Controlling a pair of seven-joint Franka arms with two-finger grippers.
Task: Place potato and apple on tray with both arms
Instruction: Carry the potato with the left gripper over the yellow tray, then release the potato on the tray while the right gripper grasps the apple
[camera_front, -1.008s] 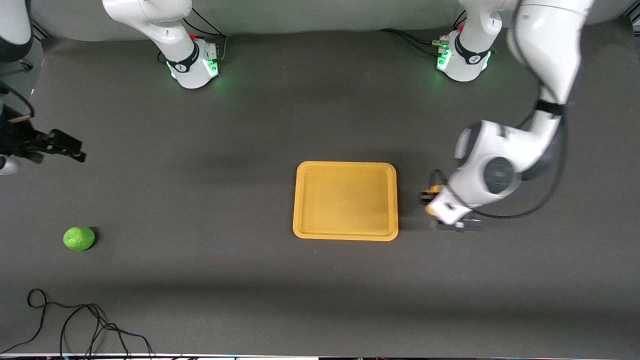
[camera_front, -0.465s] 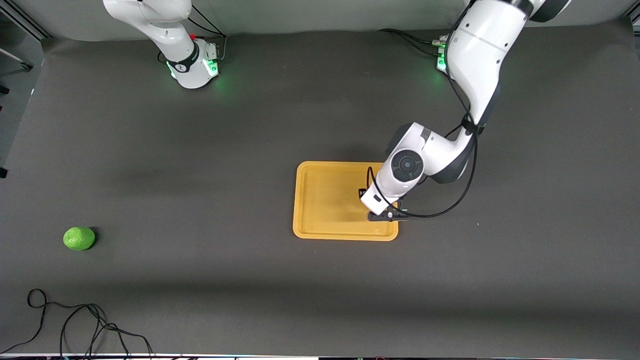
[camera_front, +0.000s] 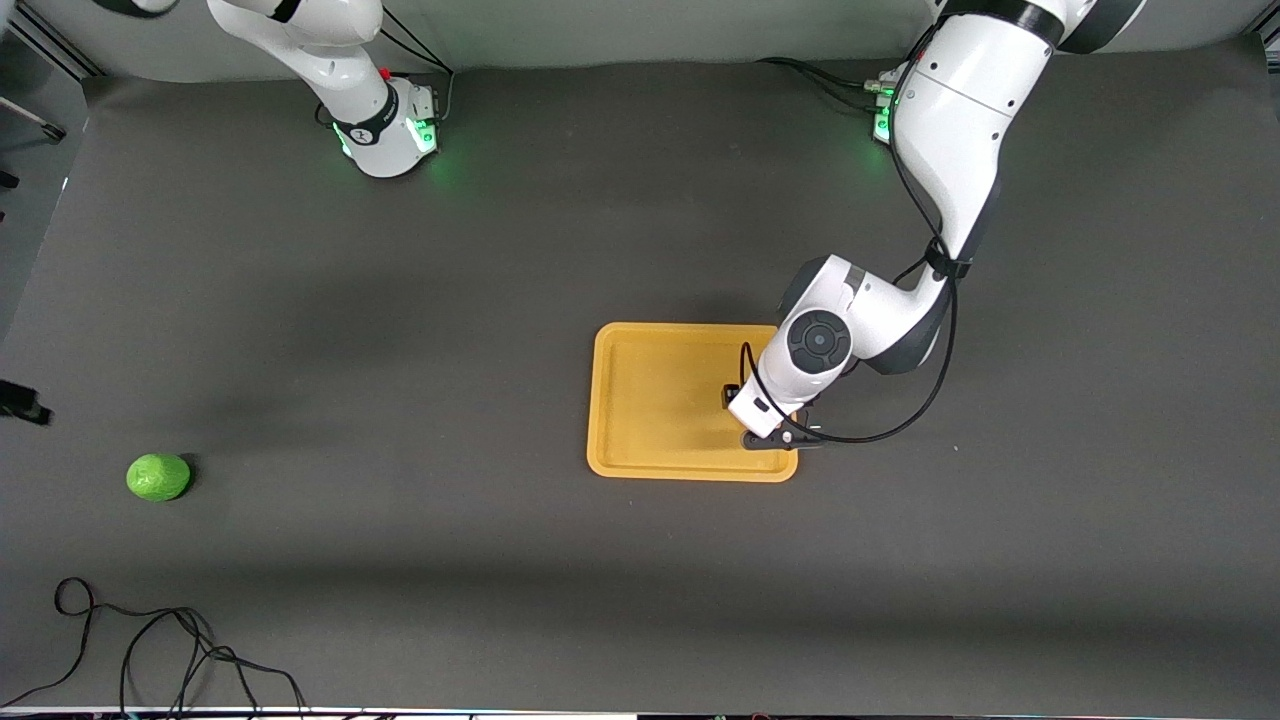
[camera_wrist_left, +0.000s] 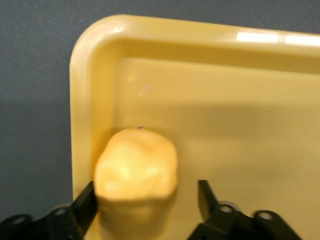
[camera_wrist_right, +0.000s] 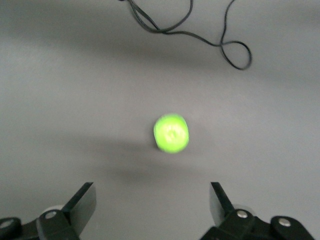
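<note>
The yellow-orange tray (camera_front: 640, 400) lies mid-table. My left gripper (camera_front: 762, 416) is low over the tray's corner that is nearer the front camera and toward the left arm's end. The hand hides the potato in the front view. In the left wrist view the yellow-tan potato (camera_wrist_left: 136, 175) lies on the tray (camera_wrist_left: 225, 125) against its rim, between the open fingers of my left gripper (camera_wrist_left: 146, 187). One finger is at the potato's side and the other stands apart from it. The green apple (camera_front: 158, 477) lies on the table toward the right arm's end. My right gripper (camera_wrist_right: 152, 192) is open and empty above the table, short of the apple (camera_wrist_right: 171, 132).
A loose black cable (camera_front: 150, 640) lies on the dark table mat, nearer the front camera than the apple; it also shows in the right wrist view (camera_wrist_right: 200, 30). A black piece (camera_front: 18, 402) shows at the table's edge by the right arm's end.
My left gripper carried the potato from beside the tray to over the tray's corner and then settled slightly. The right gripper left its earlier spot at the table's edge.
</note>
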